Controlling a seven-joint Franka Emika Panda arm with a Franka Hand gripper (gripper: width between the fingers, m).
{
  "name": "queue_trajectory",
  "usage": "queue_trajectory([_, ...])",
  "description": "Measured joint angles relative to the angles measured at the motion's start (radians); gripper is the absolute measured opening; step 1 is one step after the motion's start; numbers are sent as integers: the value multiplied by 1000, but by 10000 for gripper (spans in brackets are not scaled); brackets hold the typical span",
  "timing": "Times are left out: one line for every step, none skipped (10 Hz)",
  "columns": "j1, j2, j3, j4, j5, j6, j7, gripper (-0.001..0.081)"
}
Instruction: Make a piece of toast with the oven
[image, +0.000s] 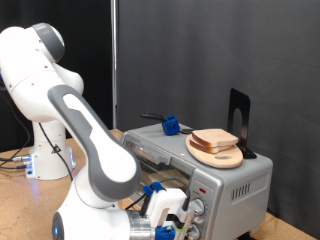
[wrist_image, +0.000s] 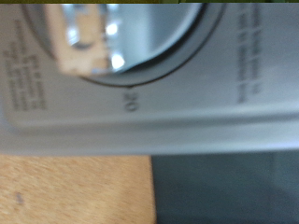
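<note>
The silver-grey oven (image: 232, 180) stands on the wooden table at the exterior view's lower right, and its door looks closed. My gripper (image: 176, 216) is at the round knobs (image: 197, 209) on its front panel. The wrist view is blurred and very close: a shiny round knob (wrist_image: 121, 37) above a "20" mark on the grey panel (wrist_image: 187, 112). Two stacked pale tan bread slices lie on a round wooden plate (image: 225, 158) on top of the oven. I cannot tell whether either is the piece of toast. The oven's inside is hidden.
A blue tool with a black handle (image: 170, 125) and a black upright bracket (image: 240, 118) also sit on the oven's top. A black curtain hangs behind. The wooden table (wrist_image: 75, 191) shows below the oven's panel. My arm's white base (image: 45, 160) stands at the exterior view's left.
</note>
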Motion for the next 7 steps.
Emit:
queue_trajectory([-23,1,15,-21,42,0,-68,74])
queue_trajectory([-41,1,24,-34,66,-4,-103,160])
queue_trajectory([-51,0,29,-40,81,-5,-121,299])
queue_trajectory([-57,0,31,-41,90,-5,-129,436])
queue_trajectory([-61,-1,31,-41,92,-6,-131,436])
queue_trajectory([-64,-4,30,-39,86,-7,-130,610])
queue_trajectory([-65,-8,25,-32,65,-19,-114,664])
